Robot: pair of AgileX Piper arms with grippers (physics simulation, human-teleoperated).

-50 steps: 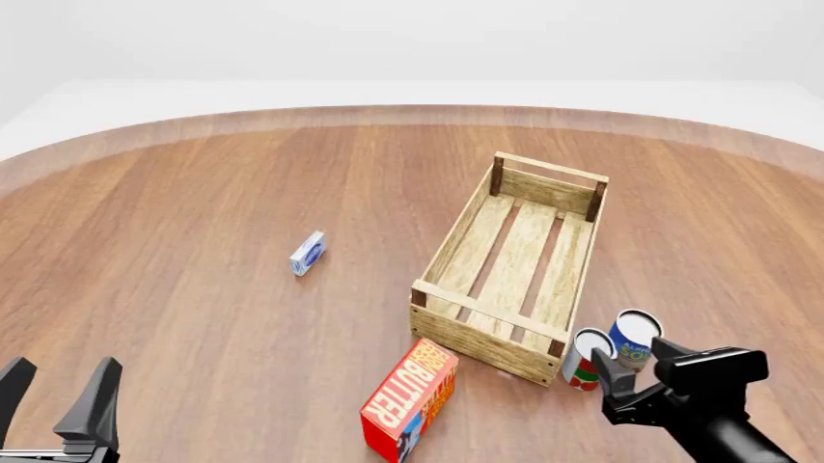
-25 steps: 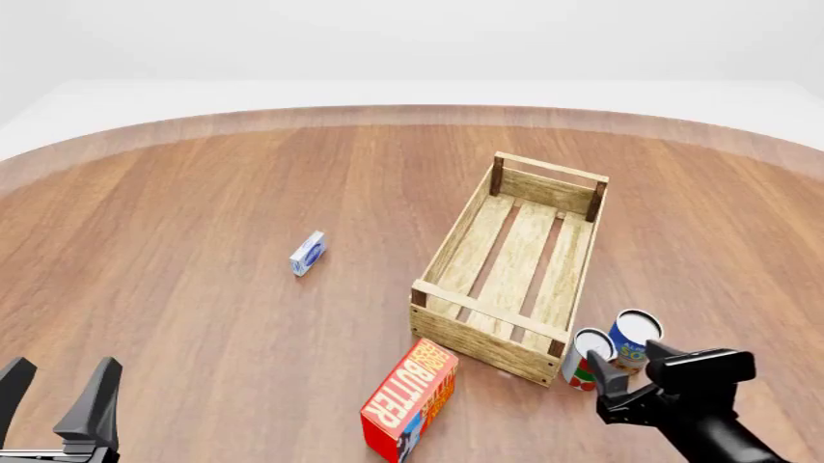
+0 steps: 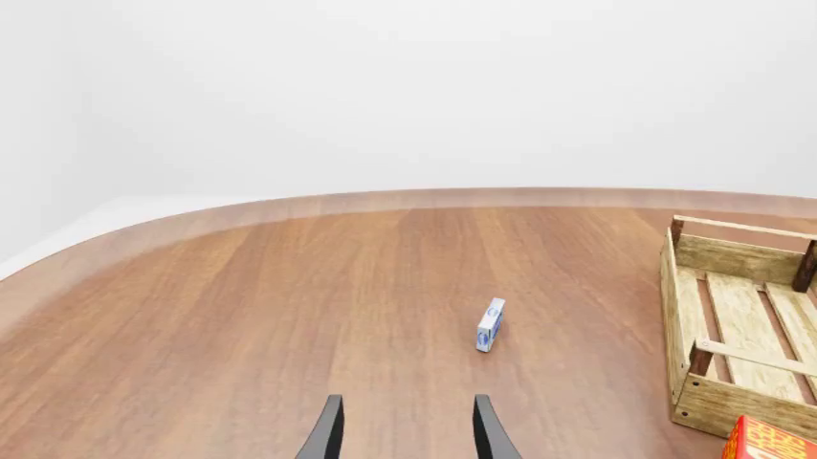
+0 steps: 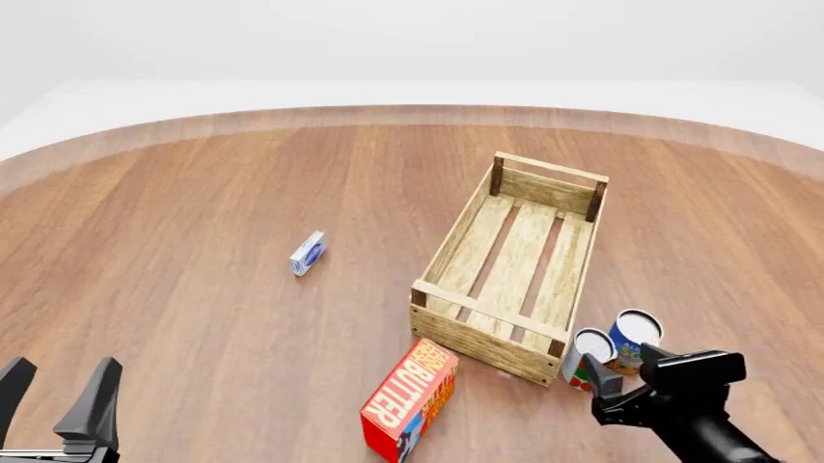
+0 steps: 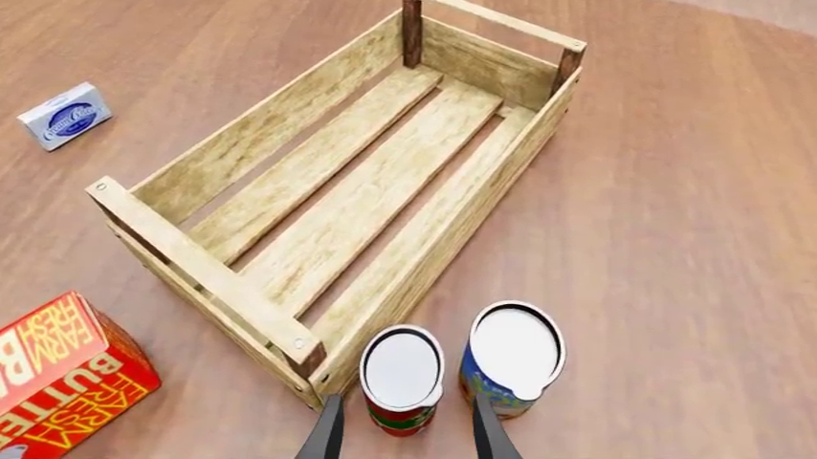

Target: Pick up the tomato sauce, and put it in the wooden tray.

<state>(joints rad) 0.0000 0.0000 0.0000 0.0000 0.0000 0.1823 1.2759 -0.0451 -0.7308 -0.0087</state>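
The right pincer [image 4: 616, 378], spread, has dropped nearer around the tomato sauce [image 4: 589, 357].

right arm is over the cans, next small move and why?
Probably lower the right tool straight down over the tomato sauce. In the right wrist view its open fingers already bracket the can, which stands upright at the wooden tray's near corner. The blue can sits close beside it, so I'd keep the descent vertical to avoid knocking it.
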